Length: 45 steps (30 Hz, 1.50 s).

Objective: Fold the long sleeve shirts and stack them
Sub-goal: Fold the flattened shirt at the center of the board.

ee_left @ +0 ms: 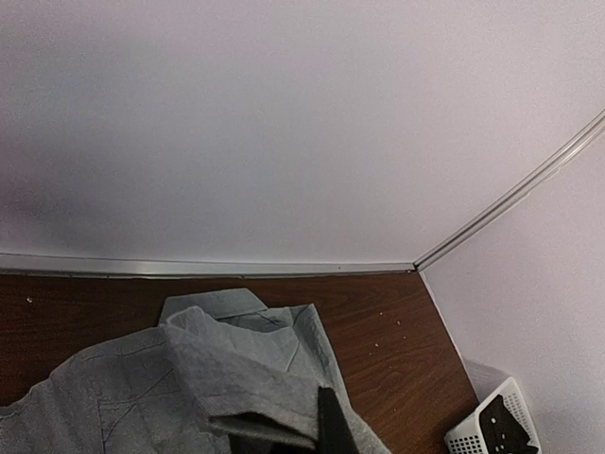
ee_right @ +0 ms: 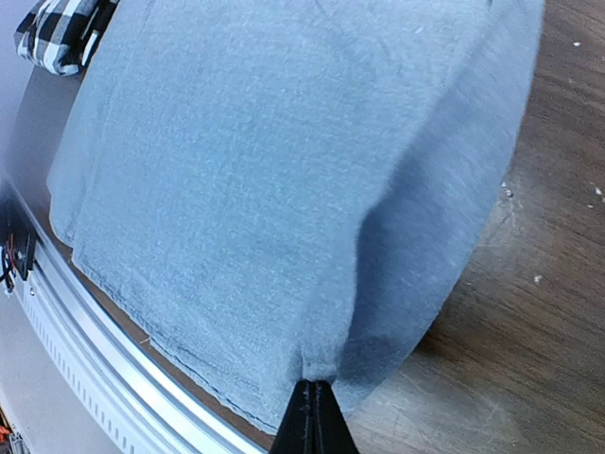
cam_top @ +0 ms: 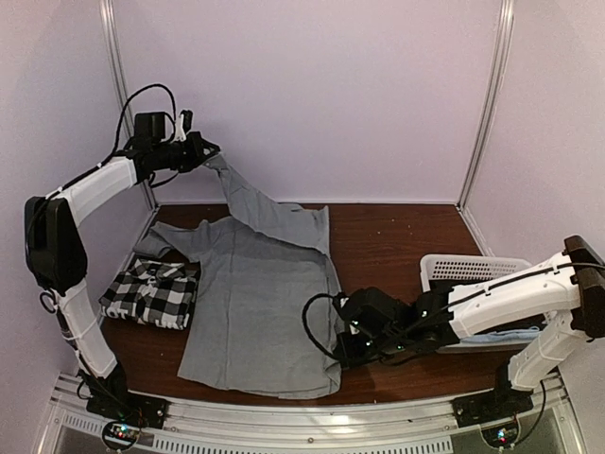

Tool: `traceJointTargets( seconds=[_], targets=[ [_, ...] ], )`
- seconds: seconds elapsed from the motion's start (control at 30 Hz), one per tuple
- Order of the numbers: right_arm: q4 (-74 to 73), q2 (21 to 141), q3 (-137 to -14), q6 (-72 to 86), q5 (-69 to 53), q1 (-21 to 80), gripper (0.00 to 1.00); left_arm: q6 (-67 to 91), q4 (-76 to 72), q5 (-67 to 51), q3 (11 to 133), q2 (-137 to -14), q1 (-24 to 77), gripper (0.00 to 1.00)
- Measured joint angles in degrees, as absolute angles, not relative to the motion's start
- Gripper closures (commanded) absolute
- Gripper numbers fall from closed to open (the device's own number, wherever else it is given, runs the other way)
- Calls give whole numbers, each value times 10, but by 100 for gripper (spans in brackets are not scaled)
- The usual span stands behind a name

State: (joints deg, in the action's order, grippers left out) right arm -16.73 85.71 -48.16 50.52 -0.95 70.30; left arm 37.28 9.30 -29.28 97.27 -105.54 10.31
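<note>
The grey shirt lies spread flat on the brown table. My left gripper is raised at the back left, shut on one grey sleeve that hangs taut down to the shirt. In the left wrist view the sleeve's cuff sits in my gripper. My right gripper is low at the shirt's near right edge, shut on a pinch of the cloth. The right wrist view shows its closed fingertips on the grey shirt. The checked shirt lies folded at the left and also shows in the right wrist view.
A white slotted basket stands at the right under the right arm, with its corner in the left wrist view. Pale walls close in the back and sides. A metal rail runs along the near edge.
</note>
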Motion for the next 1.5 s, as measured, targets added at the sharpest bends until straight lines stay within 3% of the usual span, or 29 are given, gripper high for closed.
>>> traceJointTargets(
  seconds=[0.5, 0.93, 1.5],
  targets=[
    [-117, 943, -529, 428, -98, 704, 100, 343, 107, -265, 966, -1049, 68, 100],
    [-118, 961, -545, 403, -120, 699, 100, 314, 108, -213, 936, -956, 68, 100],
    [-120, 1000, -587, 371, -160, 697, 100, 289, 134, -191, 903, -976, 68, 100]
  ],
)
